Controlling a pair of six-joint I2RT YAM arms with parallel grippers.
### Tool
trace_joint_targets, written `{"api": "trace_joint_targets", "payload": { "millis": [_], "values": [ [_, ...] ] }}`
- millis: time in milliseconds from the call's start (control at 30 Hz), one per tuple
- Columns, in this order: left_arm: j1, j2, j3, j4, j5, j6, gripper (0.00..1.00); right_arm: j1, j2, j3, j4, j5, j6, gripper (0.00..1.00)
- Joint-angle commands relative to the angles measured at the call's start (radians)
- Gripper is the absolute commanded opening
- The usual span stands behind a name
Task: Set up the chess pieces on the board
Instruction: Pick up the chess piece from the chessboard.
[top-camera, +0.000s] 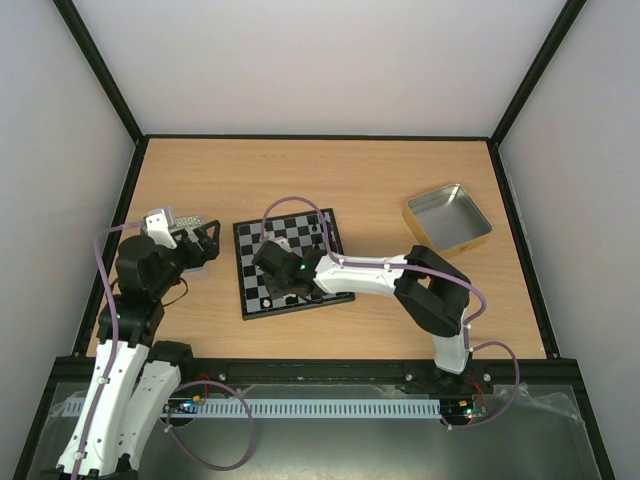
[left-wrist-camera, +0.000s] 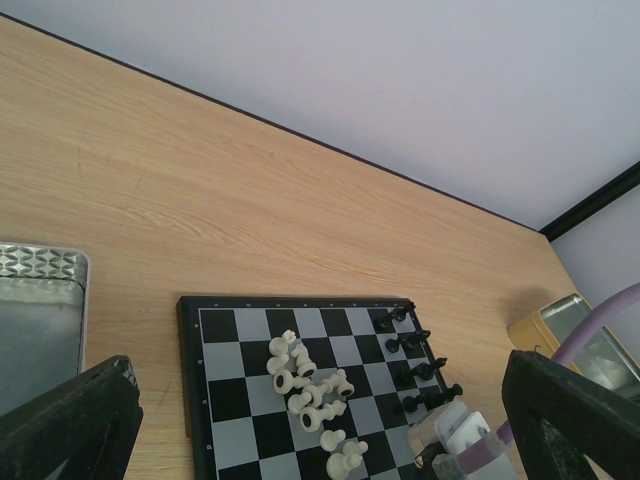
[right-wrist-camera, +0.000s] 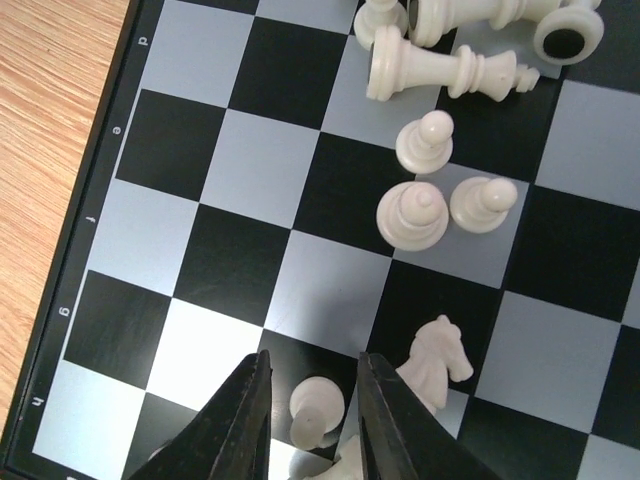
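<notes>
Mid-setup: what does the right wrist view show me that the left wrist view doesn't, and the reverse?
Only right wrist: the right tool, its jaws apart either side of a standing white pawn, and the rim letters. Only left wrist: the black pieces lined along one board edge, a silver tin and a second tin. Both: the board and the cluster of white pieces, several toppled.

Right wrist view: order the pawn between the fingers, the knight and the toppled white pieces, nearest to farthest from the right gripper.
1. Pawn, inside the right gripper.
2. Knight, beside one finger.
3. Toppled pieces, at the top.
</notes>
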Motion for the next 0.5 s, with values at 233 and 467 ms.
{"api": "trace_joint_targets", "payload": {
  "millis": [233, 467],
  "values": [
    [0.004, -0.002, -0.006, 0.003, -0.014, 0.002, 1.00, 0.016, 0.024, 0.021, -0.052, 0.018, 0.007, 0.17],
    [0.005, -0.003, -0.007, 0.003, -0.014, 0.001, 1.00, 0.016, 0.034, 0.020, -0.055, 0.013, 0.011, 0.16]
  ]
}}
